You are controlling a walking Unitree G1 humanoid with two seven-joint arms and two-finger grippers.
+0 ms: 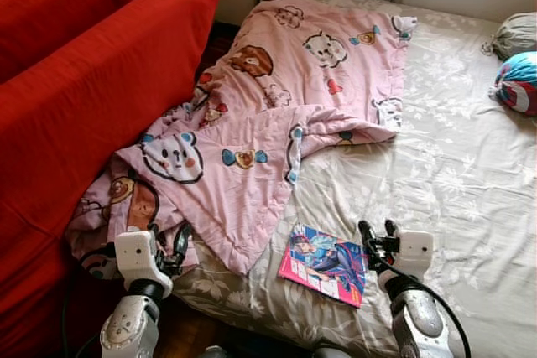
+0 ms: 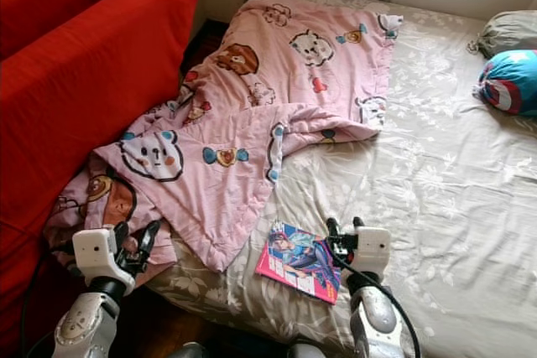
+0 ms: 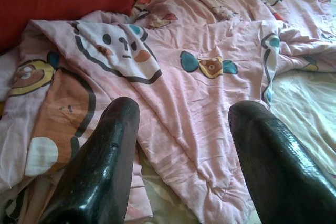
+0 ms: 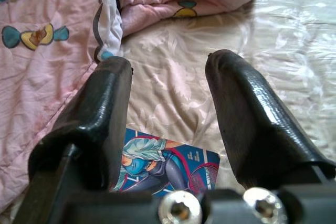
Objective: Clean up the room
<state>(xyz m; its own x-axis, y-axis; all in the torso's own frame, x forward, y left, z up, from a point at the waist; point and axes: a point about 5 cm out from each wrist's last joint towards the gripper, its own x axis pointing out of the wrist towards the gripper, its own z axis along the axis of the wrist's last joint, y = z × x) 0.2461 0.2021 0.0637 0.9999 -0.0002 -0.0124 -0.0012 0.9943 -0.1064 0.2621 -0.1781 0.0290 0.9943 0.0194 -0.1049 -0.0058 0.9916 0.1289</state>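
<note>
While two red cushions point(image 1: 101, 81) stand along the bed's left side, the left tool point(image 1: 168, 245) hangs by the bed's near left corner with its two black fingers point(image 3: 105, 156) spread apart, holding nothing, their tips over the drooping end of one pink cartoon-print blanket point(image 1: 268, 115). That blanket lies crumpled with its long axis running from the near left corner, where it spills over the left edge toward the cushions, up to the far edge of the bed; its right border is folded over on itself about halfway along the bed. One thin comic book point(image 1: 324, 262) lies flat on the bed point(image 1: 453, 173), close to the near edge, just right of the blanket's lowest point and apart from it; its long axis is roughly parallel to the near edge, slightly skewed, with its pink edge facing the near edge. Just right of the book, the right tool point(image 1: 377, 228) hovers low over the floral sheet, its two fingers point(image 4: 247, 108) spread wide and empty, pointing up the bed, with the book's cover seen between them in the right wrist view. At the far right edge lie two soft things: a grey bundle point(image 1: 513, 35) and, nearer, a blue, red and white cushion point(image 1: 517, 81).
</note>
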